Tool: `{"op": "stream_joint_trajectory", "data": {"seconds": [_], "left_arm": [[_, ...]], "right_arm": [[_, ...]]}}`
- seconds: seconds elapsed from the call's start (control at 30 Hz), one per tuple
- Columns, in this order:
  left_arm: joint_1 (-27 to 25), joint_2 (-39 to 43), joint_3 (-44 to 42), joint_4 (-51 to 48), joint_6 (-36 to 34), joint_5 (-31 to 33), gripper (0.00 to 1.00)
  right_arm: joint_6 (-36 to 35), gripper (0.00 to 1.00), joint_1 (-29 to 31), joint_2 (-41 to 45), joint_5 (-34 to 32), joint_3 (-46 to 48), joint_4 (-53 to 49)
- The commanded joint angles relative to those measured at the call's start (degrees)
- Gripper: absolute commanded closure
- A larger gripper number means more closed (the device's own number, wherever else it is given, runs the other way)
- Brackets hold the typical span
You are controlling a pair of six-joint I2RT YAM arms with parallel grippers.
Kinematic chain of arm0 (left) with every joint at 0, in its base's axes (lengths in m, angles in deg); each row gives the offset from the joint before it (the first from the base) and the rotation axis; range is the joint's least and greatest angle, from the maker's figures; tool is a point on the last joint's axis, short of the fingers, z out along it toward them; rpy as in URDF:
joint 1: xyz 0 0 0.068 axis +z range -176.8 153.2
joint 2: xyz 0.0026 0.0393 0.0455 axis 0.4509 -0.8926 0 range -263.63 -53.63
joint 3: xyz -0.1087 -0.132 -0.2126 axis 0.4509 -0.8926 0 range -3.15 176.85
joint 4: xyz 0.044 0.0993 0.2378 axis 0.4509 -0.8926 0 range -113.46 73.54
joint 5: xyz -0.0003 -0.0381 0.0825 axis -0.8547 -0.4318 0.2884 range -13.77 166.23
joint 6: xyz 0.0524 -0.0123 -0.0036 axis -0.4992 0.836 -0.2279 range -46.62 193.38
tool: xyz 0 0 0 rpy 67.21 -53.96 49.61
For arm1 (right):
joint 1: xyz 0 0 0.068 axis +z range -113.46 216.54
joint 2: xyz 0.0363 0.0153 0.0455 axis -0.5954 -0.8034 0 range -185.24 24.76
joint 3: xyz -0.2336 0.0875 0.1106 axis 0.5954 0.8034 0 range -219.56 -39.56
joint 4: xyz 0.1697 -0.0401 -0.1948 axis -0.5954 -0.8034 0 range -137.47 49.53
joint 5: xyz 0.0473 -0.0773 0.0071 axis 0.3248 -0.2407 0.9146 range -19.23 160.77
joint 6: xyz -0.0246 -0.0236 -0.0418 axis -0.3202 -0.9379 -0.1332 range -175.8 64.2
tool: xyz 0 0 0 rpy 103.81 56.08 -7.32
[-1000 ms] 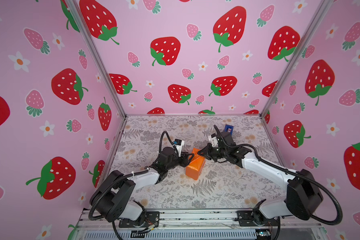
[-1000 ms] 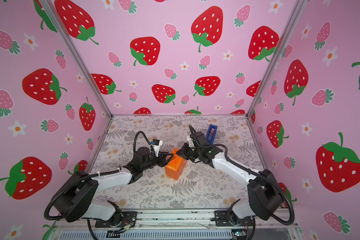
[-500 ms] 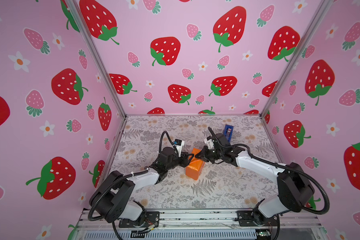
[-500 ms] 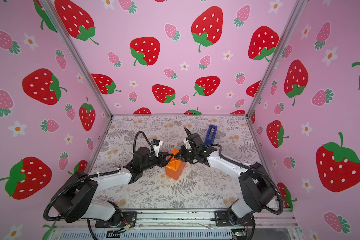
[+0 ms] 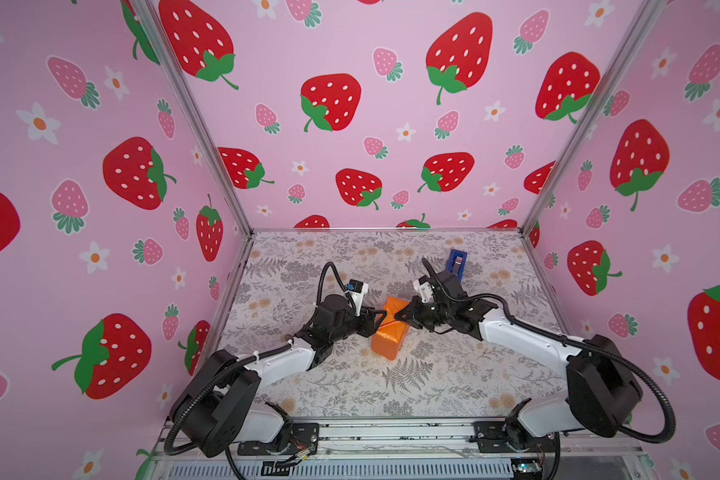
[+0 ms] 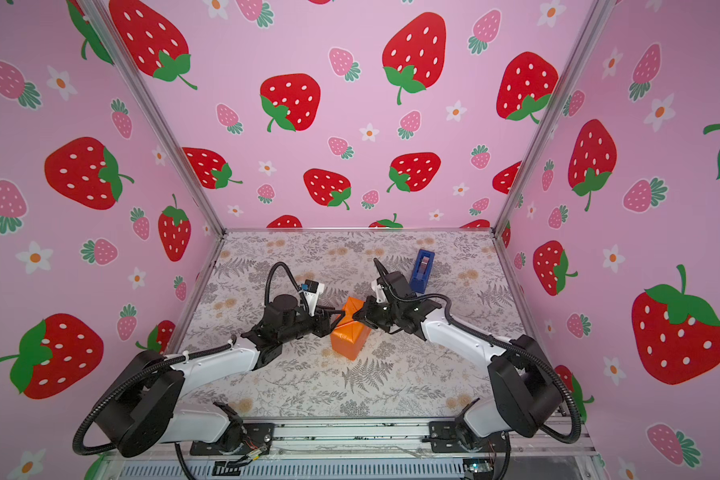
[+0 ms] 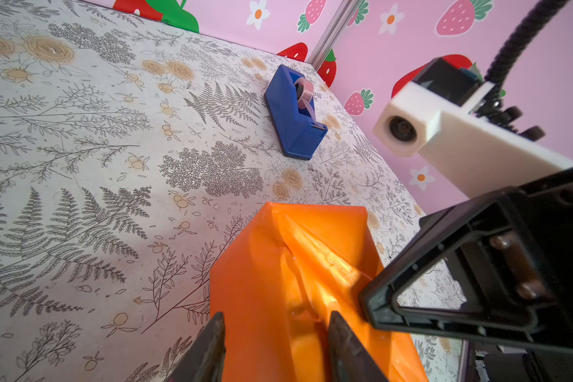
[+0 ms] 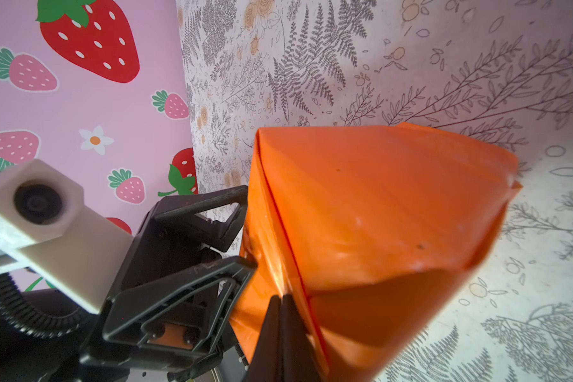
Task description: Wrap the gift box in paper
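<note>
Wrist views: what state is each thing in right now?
Paper: folded around the box, orange side out, on the table.
Box: fully covered, not visible.
Tape dispenser: upright on the table, untouched.
Left gripper: open, tips against the paper's end.
Right gripper: shut, tip on the paper's seam.

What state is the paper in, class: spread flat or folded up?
Folded up: the paper forms an orange block with creased, overlapping flaps on top.
</note>
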Motion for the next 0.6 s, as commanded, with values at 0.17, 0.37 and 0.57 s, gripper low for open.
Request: {"op": "stream_joint_trajectory", "data": {"seconds": [0.17, 0.37, 0.57], "left_arm": [[0.22, 2.85, 13.32, -22.38, 0.12, -6.18, 0.63], [0.19, 1.53, 16.04, -27.35, 4.64, -12.12, 0.80], [0.30, -0.61, 14.73, -27.55, 6.56, -14.93, 0.93]], "right_arm": [[-0.62, 1.00, -0.06, -0.98, -1.26, 1.82, -4.03], [-0.62, 1.00, -0.09, -0.92, -1.33, 1.98, -4.09], [-0.71, 1.00, -0.05, -0.85, -1.43, 2.09, -4.21]]}}
